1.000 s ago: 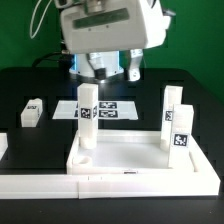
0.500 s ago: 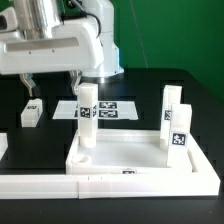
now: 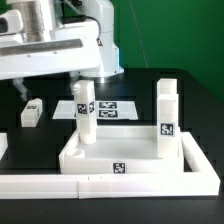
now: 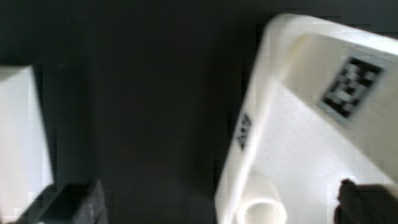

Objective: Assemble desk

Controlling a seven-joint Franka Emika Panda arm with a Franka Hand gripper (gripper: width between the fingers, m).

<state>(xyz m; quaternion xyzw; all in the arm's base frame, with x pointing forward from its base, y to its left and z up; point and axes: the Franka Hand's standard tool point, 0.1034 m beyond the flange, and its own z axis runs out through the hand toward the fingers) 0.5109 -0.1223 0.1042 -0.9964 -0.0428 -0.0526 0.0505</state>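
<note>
Though unfinished, white tagged desk bears upright legs.

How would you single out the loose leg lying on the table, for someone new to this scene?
Start at the desk top, the big white rimmed tray in front with three legs standing in it. Look past its corner toward the exterior view's left: the loose leg lies alone on the black table. Unlike the others, it lies flat, outside the tray.

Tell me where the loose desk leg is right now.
In the exterior view, the loose leg lies on the black table at the far left, apart from the desk top and left of the marker board.
</note>
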